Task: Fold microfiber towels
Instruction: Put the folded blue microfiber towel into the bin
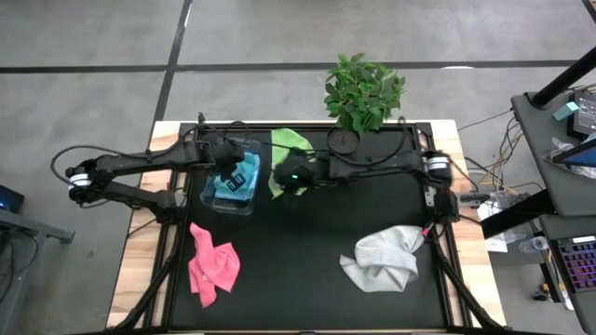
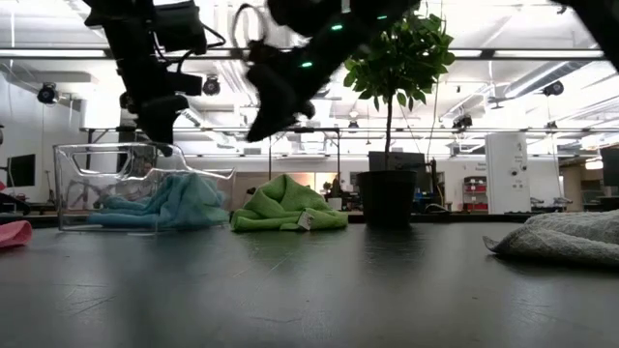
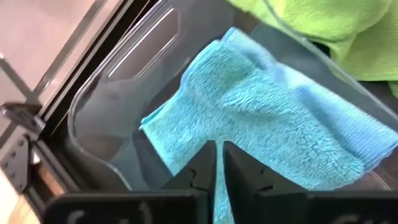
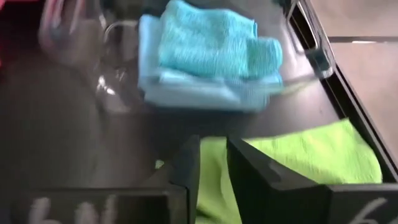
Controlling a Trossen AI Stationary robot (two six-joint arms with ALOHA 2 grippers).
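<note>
Two light blue towels (image 1: 235,181) lie piled in the clear bin (image 1: 209,199) at the back left; in the right wrist view the brighter one (image 4: 211,43) lies on the paler one (image 4: 186,93). My left gripper (image 3: 217,165) hangs nearly shut just above the bin (image 2: 87,184), clear of the towels (image 2: 174,203). The lime green towel (image 1: 284,149) lies crumpled on the table beside the bin. My right gripper (image 1: 284,179) hovers above its near edge (image 4: 311,155), high off the table (image 2: 263,121), its fingers a narrow gap apart and holding nothing.
A pink towel (image 1: 212,263) lies crumpled at the near left and a grey-white towel (image 1: 382,259) at the near right. A potted plant (image 1: 363,88) stands at the far edge, just right of the green towel (image 2: 285,208). The dark mat's middle is bare.
</note>
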